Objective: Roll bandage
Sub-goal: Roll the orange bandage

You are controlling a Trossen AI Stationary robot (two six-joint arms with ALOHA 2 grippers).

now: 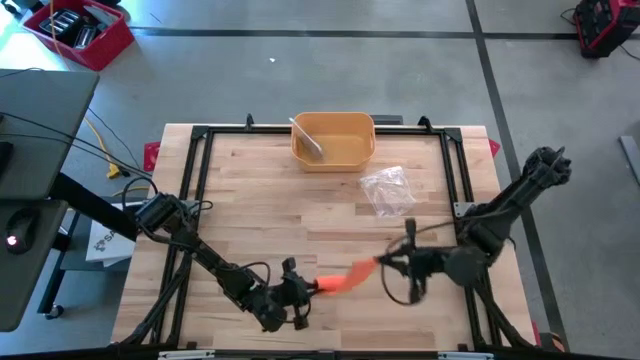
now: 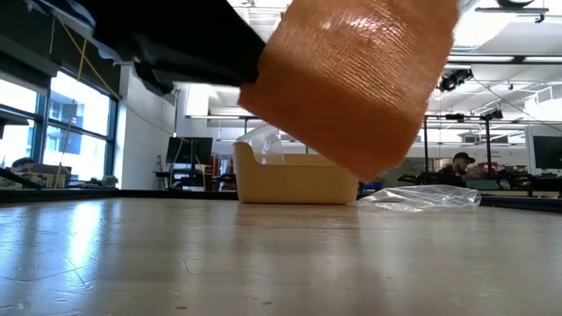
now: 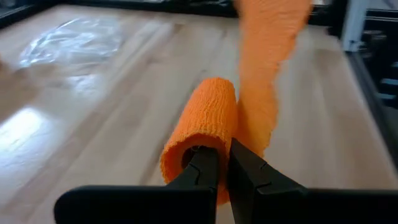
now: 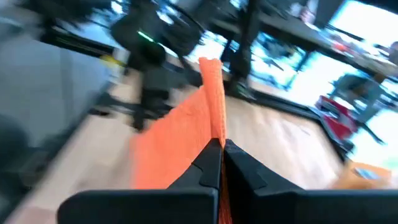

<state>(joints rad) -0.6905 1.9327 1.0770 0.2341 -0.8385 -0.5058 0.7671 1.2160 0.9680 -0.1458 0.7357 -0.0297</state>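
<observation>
Orange bandage (image 1: 340, 281): roll pinched in left fingers (image 3: 205, 163), tail in right fingers (image 4: 214, 160)

**Bystanders on the wooden surface**

A tan bin (image 1: 334, 139) sits at the far middle of the surface (image 1: 260, 210), with a pale utensil (image 1: 307, 138) leaning inside it. A clear plastic bag (image 1: 387, 189) lies crumpled near the bin, to its right and closer in. A red crate (image 1: 80, 32) stands on the floor beyond the far left corner.

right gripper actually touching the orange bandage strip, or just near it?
Touching. In the right wrist view, the right gripper has its fingers shut on the edge of the bandage strip, which runs off from between them.
</observation>
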